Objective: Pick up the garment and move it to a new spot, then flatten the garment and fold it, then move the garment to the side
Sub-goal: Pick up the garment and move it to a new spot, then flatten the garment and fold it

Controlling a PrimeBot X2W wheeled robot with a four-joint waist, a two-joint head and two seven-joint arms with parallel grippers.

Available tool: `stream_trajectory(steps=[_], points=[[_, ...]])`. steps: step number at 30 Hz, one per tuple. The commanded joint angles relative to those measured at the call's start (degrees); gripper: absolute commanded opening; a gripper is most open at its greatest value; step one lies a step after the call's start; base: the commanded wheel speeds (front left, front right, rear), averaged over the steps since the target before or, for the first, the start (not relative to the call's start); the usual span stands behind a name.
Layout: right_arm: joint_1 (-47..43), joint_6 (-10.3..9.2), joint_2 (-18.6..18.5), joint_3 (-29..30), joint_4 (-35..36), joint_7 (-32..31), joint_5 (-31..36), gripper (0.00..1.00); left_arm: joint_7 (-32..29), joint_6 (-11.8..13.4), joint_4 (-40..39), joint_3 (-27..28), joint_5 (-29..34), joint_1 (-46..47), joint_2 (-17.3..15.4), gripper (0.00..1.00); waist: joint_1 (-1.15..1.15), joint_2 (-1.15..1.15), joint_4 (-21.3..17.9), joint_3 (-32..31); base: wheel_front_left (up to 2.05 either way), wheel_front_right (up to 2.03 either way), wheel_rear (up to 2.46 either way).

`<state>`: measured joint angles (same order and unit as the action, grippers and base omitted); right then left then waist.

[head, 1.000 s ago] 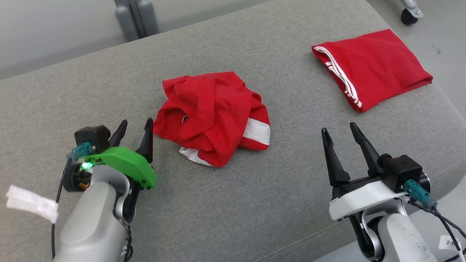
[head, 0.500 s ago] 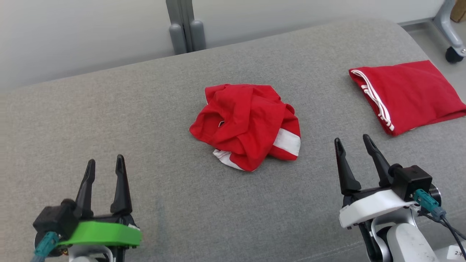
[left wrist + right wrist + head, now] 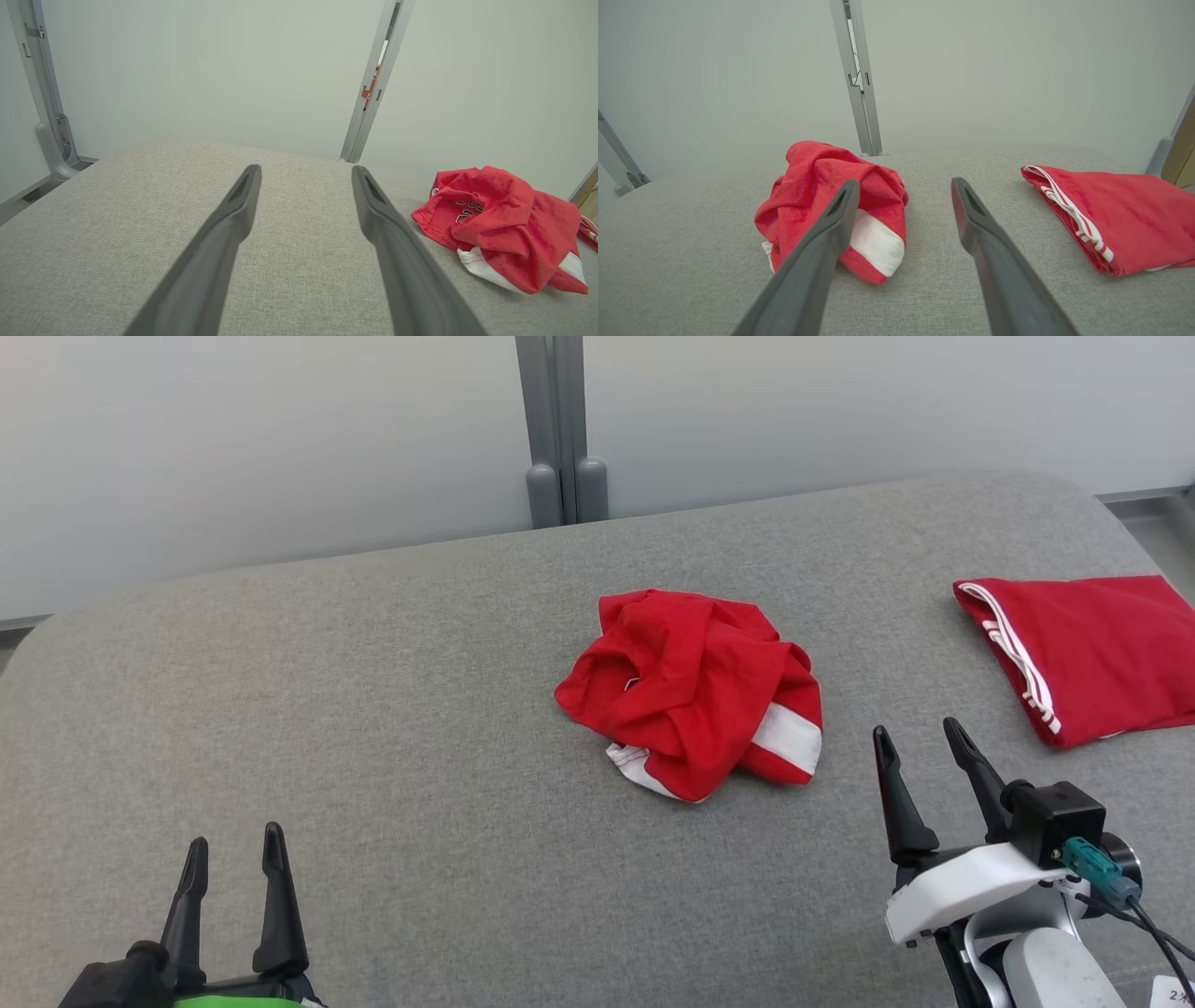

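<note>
Grey fabric-covered table [image 3: 373, 709], rounded corners, carrying two garments; both tools over its near edge.

1. Left tool [image 3: 235, 837] – near-left corner of the table, dark fingers pointing toward the far edge. Fingers parted with a clear gap, nothing between them, bare fabric beneath in the left wrist view.

2. Right tool [image 3: 915, 728] – near edge, right of centre, on a white mount with a black camera block and teal connector. Fingers spread apart, gripping nothing. Its left finger overlaps the crumpled garment in the right wrist view, but the head view shows the tips apart from the cloth, to the garment's right.

3. Crumpled red garment [image 3: 695, 691] – roughly the middle of the table, slightly right of centre, bunched in a loose heap. White band showing on its near-right side, white trim at the near edge, small dark print on a fold.

4. Folded red garment [image 3: 1102, 644] – at the right edge of the table, lying flat, white stripes along its left fold, well apart from the crumpled one.

5. Pale wall [image 3: 233, 448] beyond the far edge, with a grey upright post [image 3: 560, 429].
</note>
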<state>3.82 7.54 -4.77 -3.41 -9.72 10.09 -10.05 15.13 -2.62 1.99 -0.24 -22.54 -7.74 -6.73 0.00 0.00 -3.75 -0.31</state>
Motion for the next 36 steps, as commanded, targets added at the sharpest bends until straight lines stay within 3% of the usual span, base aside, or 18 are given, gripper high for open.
stream_trajectory(steps=[1, 18, 22, 28, 36], points=[[-0.48, -0.11, -0.27, -0.12, -0.27, 0.02, -0.33, 1.0, -0.01, -0.48, 0.15, 0.17, 0.61, -0.98, -0.17, 1.0, 0.0, 0.0, 0.78, -0.93, 0.0, 0.0, 0.0], [-0.23, -0.11, -0.28, -0.99, -0.89, -1.4, -0.76, 1.0, -0.93, -0.62, 2.73, -0.37, -0.43, -0.3, -0.9, 1.0, 0.0, 0.0, 1.11, -0.72, 0.0, 0.0, 0.0], [1.96, -0.11, -0.94, -1.5, -2.29, -4.42, -0.79, 1.0, -0.97, -0.52, 2.69, -0.59, -0.56, -0.08, -0.96, 1.0, 0.0, 0.0, 1.24, -0.45, 0.0, 0.0, 0.0], [9.03, -0.1, -0.7, -0.3, -10.41, -15.74, -2.53, 1.0, -1.01, -0.69, 2.4, -1.26, -0.46, 0.84, -1.03, 1.0, 0.0, 0.0, 2.19, 0.5, 0.0, 0.0, 0.0], [18.85, -0.1, 0.04, 0.09, -26.41, -20.61, -6.87, 1.0, -1.14, -1.09, 2.06, -2.18, -0.21, 2.64, -1.39, 1.0, 0.0, 0.0, 4.91, 3.49, 0.0, 0.0, 0.0]])
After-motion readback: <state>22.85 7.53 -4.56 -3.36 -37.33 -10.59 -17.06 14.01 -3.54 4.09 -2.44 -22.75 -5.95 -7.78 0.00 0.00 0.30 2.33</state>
